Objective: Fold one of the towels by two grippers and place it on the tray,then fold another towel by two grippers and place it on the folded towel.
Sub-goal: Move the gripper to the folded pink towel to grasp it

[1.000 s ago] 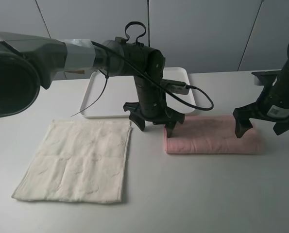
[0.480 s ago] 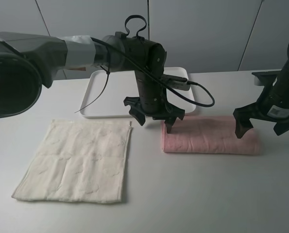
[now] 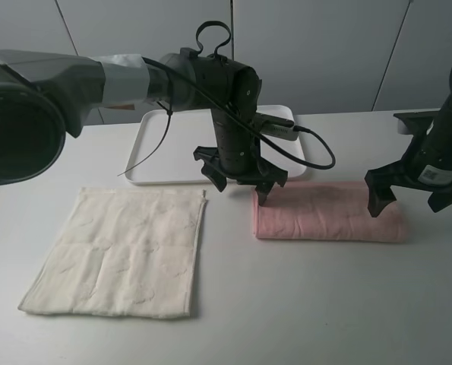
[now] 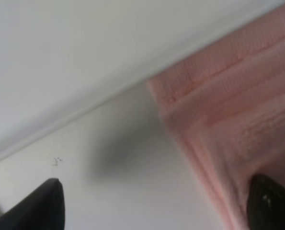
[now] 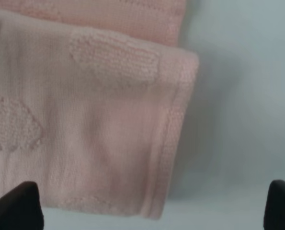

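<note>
Two towels, one tray and two grippers show on a plain white surface (image 3: 286, 312).

Nearest the camera, on the left, a cream-white terry cloth towel (image 3: 119, 255), roughly square with a faint embossed pattern, lies spread flat in a single layer. No gripper is over it.

Further back on the right lies a pale pink terry cloth towel (image 3: 332, 217), folded into a long narrow band that runs left to right. It rests on the surface, not on the tray.

The black two-fingered left gripper (image 3: 241, 188) hangs over the pink band's left end. Its jaws are spread wide and hold nothing; one finger stands at the towel's far left corner, the other over bare surface between the two towels. Whether the finger touches the cloth cannot be told.

The black right gripper (image 3: 410, 204) hangs over the band's right end, also spread wide and empty, straddling the towel's short edge.

Farthest back, a flat white rectangular plastic tray (image 3: 172, 148) with rounded corners sits just beyond the towels, partly hidden by the left arm.
</note>
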